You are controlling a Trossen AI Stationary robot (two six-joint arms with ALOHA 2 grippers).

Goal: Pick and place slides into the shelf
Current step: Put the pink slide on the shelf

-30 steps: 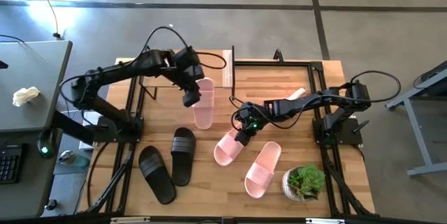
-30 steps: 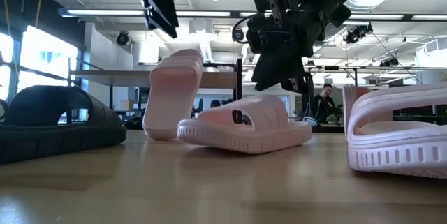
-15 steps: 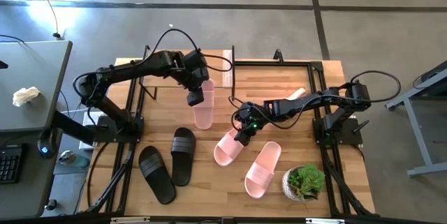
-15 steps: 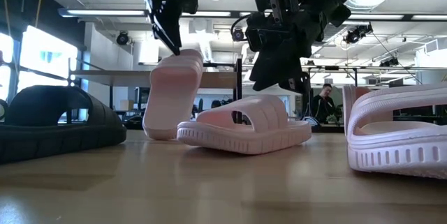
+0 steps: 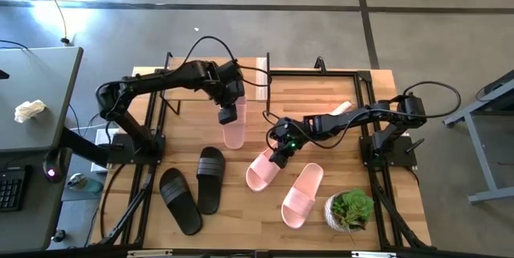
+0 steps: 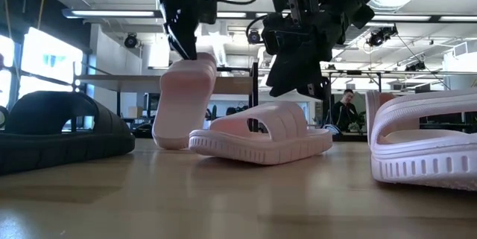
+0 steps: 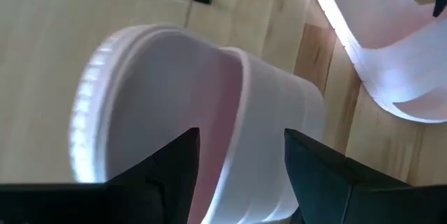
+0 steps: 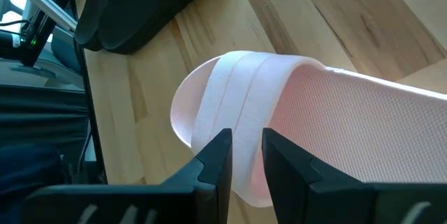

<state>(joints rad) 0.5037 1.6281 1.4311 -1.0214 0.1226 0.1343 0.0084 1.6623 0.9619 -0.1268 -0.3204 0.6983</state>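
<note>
Hands (image 5: pixel 227 116) (image 5: pixel 277 155) hover over two pink slides (image 5: pixel 234 123) (image 5: pixel 262 168).

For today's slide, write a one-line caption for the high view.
Left gripper over a propped-up pink slide, right gripper over another pink slide; black pair waits.

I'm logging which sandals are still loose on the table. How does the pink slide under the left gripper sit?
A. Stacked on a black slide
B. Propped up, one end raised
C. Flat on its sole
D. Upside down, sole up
B: in the low view the pink slide leans with one end on the table and the other raised, with the left gripper at its top edge, unlike the flat pink slide beside it.
</note>
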